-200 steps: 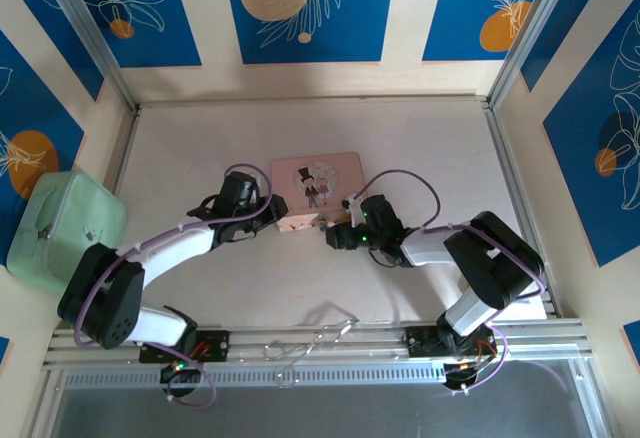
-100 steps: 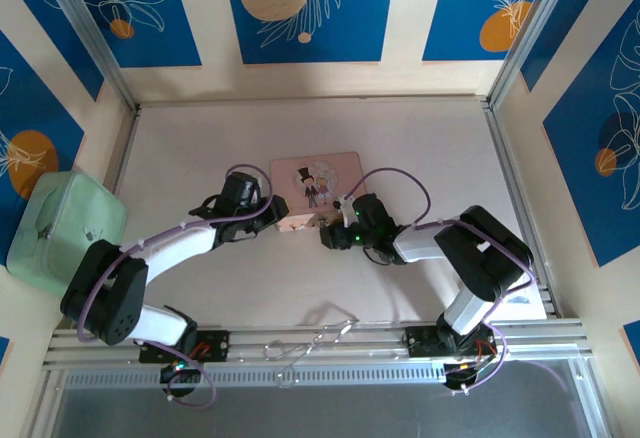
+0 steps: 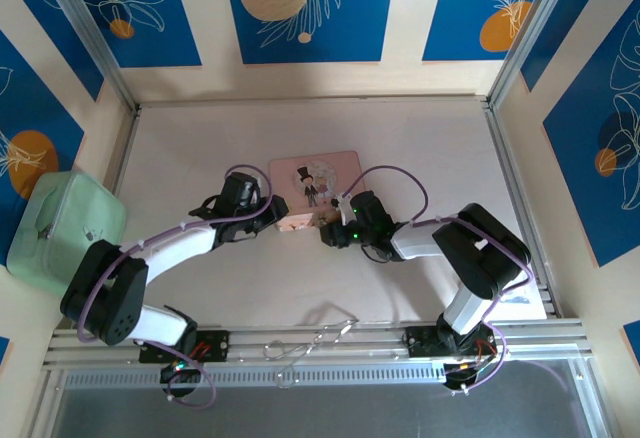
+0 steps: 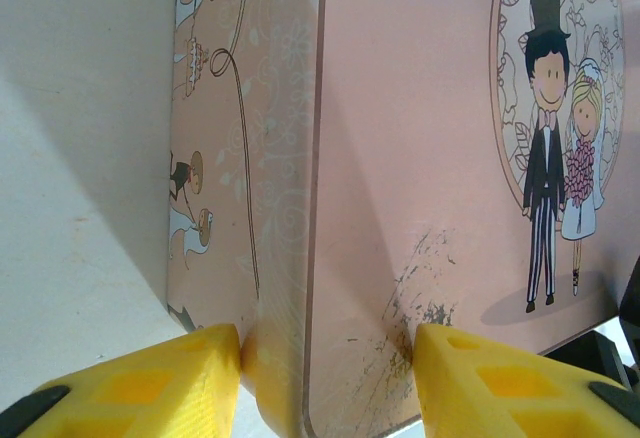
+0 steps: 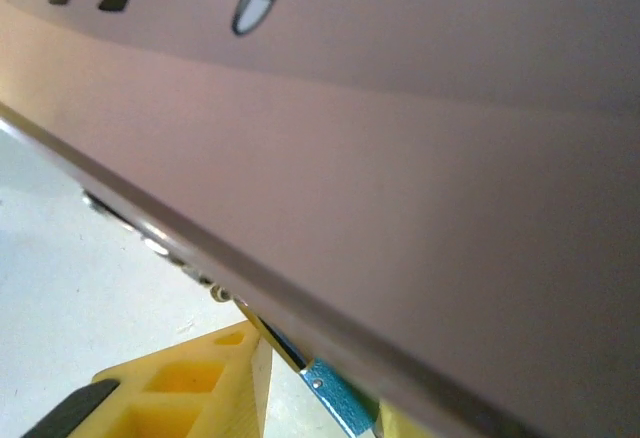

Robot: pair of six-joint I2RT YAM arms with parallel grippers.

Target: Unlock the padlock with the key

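1. Left pincer (image 4: pixel 328 358) clamps the corner of the pink tin (image 4: pixel 400 158); right pincer (image 5: pixel 300 398), grip we cannot tell.
2. Padlock (image 5: pixel 335 400) peeks out at the tin's edge.
3. We fear a push sliding the tin, burying it.

Both arms share one build. The left arm (image 3: pixel 175 243) has smooth white link shells between bulky black joint housings. A thin purple cable (image 3: pixel 240 170) runs along it and loops free near the wrist. The right arm (image 3: pixel 428 246) is the same white and black. A second purple cable (image 3: pixel 398 172) arches above its wrist, and a small green light (image 3: pixel 352 235) glows on the black wrist housing. The left base (image 3: pixel 182 346) is black, with orange-red fittings and thin wires. In the wrist views the jaws are bright yellow plastic, blocky, with recessed rectangular pockets and black parts at their roots.
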